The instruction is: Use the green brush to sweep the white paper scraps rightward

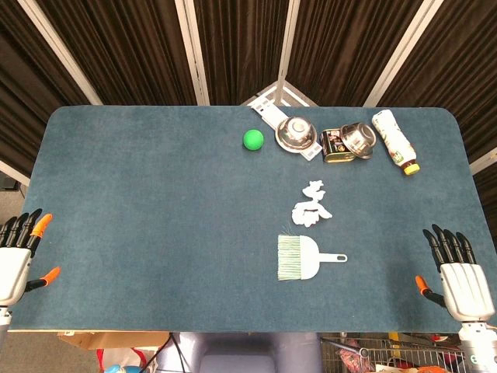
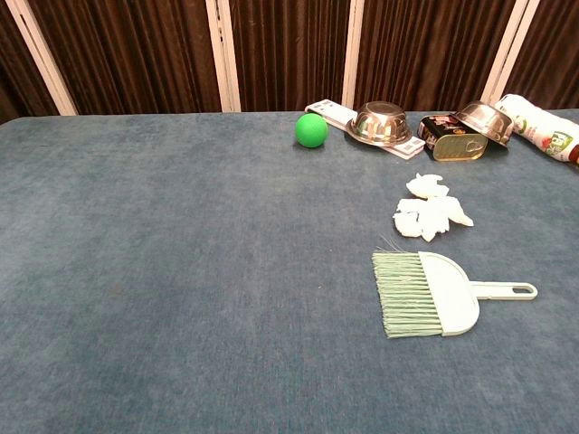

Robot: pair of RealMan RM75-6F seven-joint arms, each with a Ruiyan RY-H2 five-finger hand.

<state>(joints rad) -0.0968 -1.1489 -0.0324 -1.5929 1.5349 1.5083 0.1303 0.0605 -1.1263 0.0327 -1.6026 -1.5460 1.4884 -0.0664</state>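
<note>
The pale green brush [image 1: 301, 257] [image 2: 432, 293] lies flat on the blue table, bristles pointing left and handle pointing right. Just beyond it sit the white paper scraps [image 1: 311, 204] [image 2: 429, 211] in a small loose pile. My left hand [image 1: 17, 256] hovers above the table's left edge with fingers spread, holding nothing. My right hand [image 1: 457, 275] hovers above the near right corner, fingers also spread and empty. Both hands are far from the brush and appear only in the head view.
Along the far edge stand a green ball [image 1: 253, 139] [image 2: 311, 130], a steel bowl [image 1: 297, 134] [image 2: 380, 123] on a white flat item, a tin [image 1: 336, 147] with a second steel bowl [image 1: 359, 138], and a lying bottle [image 1: 394, 141].
</note>
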